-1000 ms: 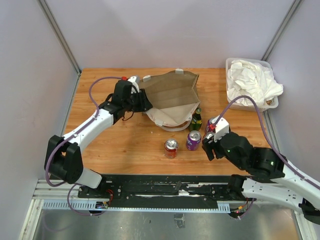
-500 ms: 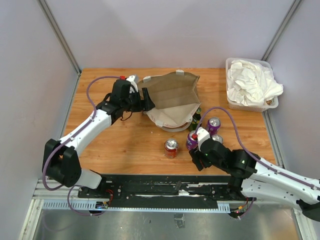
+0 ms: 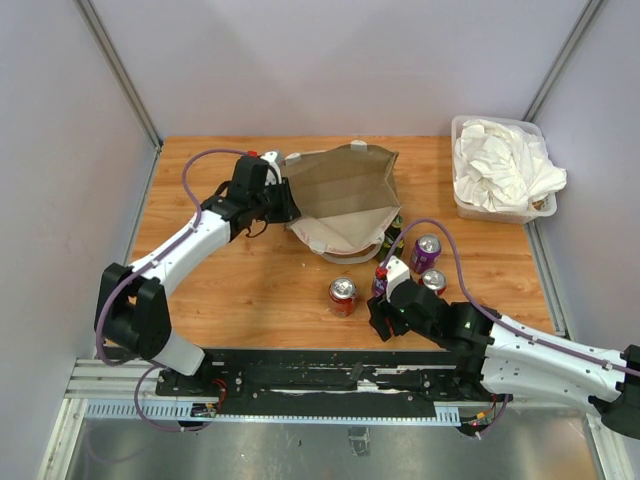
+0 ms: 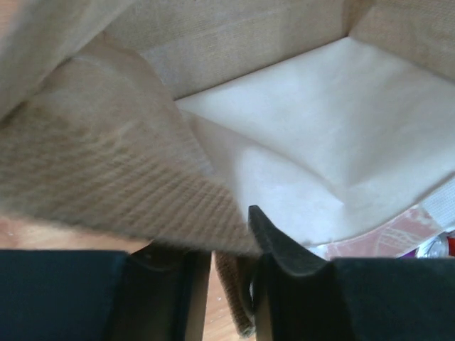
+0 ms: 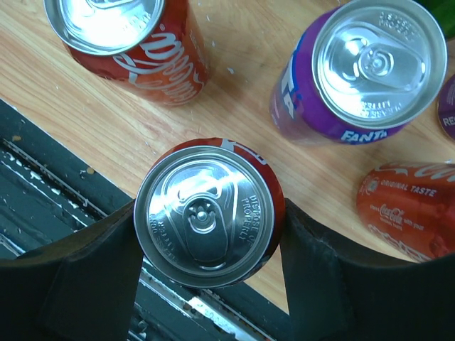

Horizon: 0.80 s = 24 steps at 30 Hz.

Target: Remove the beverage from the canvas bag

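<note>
The tan-brown canvas bag (image 3: 345, 195) lies tipped on the table, its mouth facing up and toward the near edge. My left gripper (image 3: 285, 202) is shut on the bag's woven rim (image 4: 234, 312); the left wrist view shows the pale lining (image 4: 334, 135) inside, with no drink in sight. My right gripper (image 3: 378, 320) is shut on a red can (image 5: 210, 213), held upright by its sides above the table's near edge and the black rail. The held can is hidden under the arm in the top view.
On the table stand a red can (image 3: 343, 295) (image 5: 128, 35), a purple Fanta can (image 5: 362, 71), a second purple can (image 3: 427, 250), another red can (image 3: 434, 282) (image 5: 412, 209) and a green bottle (image 3: 393, 235) by the bag. A clear bin of white cloth (image 3: 500, 165) sits back right.
My right gripper has moved left and toward the near edge with the red can, uncovering the purple and red cans at right. My left gripper still holds the bag rim, shifted slightly.
</note>
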Each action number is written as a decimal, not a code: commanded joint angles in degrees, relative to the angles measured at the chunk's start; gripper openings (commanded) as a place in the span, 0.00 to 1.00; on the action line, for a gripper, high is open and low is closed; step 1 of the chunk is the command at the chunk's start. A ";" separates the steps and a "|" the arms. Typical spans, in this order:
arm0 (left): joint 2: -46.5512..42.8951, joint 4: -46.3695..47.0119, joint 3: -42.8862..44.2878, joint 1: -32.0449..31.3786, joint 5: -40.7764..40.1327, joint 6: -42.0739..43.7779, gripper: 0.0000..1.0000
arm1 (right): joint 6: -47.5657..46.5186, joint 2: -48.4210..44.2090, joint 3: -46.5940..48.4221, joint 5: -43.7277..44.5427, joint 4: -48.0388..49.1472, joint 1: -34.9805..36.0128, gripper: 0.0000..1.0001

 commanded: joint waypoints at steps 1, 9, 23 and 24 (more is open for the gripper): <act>3.44 -3.32 5.22 0.05 0.27 2.83 0.19 | 1.32 0.81 0.23 1.87 7.12 1.12 0.01; 5.55 -4.91 6.80 5.09 9.81 1.07 0.01 | 1.19 1.89 0.35 3.60 6.58 1.06 0.09; 2.98 -6.10 8.08 10.32 15.12 -0.32 0.37 | 3.44 3.07 -0.69 4.31 6.15 1.11 0.38; 2.83 -6.00 8.27 10.32 15.33 -0.49 0.40 | 3.64 3.06 -0.81 4.26 5.88 1.11 0.40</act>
